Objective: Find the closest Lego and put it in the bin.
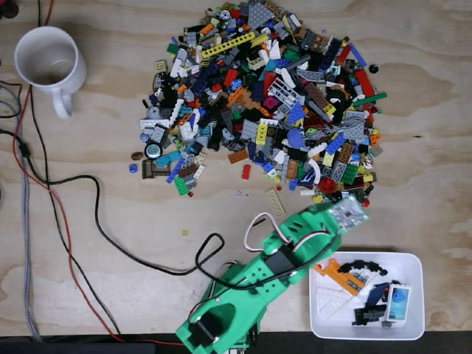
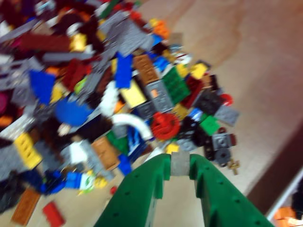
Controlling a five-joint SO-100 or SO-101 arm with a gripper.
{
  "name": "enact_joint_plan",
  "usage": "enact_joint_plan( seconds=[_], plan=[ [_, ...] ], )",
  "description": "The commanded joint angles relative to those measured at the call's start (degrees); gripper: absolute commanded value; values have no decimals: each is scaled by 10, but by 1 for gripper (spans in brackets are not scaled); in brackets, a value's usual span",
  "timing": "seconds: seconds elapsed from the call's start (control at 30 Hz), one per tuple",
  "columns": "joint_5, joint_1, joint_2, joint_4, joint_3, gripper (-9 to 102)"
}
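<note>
White mug, cables on wood table.

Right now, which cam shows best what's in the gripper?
The wrist view. The gripper fills the foreground there, and its green fingertips are shut on nothing, just short of the Lego pile. In the fixed view the gripper is seen from above at the pile's edge, and the arm hides the fingertips.
</note>
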Motion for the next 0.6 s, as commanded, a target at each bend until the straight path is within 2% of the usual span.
enact_joint_plan(
  seconds=[0.0, 0.3, 0.43, 0.57],
  plan=[
    [-2, -245, 152, 62, 110, 0],
    [-7, -408, 464, 163, 307, 0],
    [30, -488, 467, 175, 346, 0],
    [44, -500, 467, 160, 397, 0]
  ],
)
